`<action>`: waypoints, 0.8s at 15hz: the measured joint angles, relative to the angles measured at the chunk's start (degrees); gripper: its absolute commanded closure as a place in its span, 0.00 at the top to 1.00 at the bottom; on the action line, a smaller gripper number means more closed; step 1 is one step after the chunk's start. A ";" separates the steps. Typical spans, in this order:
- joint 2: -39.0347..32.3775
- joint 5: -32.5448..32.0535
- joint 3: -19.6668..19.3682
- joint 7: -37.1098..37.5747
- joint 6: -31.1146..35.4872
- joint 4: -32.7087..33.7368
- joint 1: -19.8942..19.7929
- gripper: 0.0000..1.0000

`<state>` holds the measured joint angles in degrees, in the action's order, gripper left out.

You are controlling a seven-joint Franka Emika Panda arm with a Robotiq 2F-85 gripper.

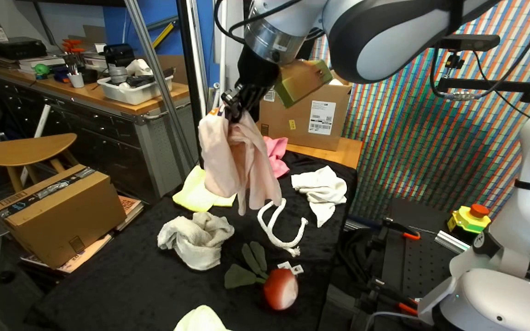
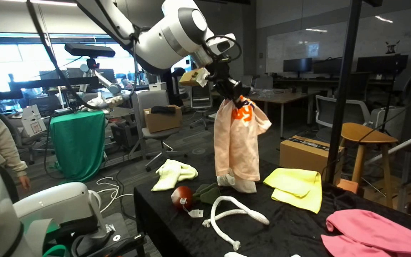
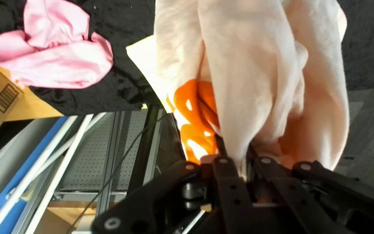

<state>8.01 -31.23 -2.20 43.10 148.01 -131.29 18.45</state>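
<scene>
Gripper: jaws pinched top of peach cloth; cloth hung toward six o'clock in both exterior views, long axis near vertical.

table draped in black cloth. on it: white rope; red plush vegetable near the rope; white cloth on one side of the rope, grey crumpled towel and yellow cloth on the opposite side; pink cloth and pale yellow cloth farther from the rope.
</scene>
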 measured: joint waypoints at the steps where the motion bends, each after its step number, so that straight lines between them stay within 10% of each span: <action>1: 0.68 2.64 1.71 -2.10 -0.09 -1.79 -1.52 0.08; 12: -3.27 16.37 7.52 -20.38 -2.47 -7.74 -8.92 0.09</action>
<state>4.74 -14.85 5.32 22.72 145.54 -139.03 9.53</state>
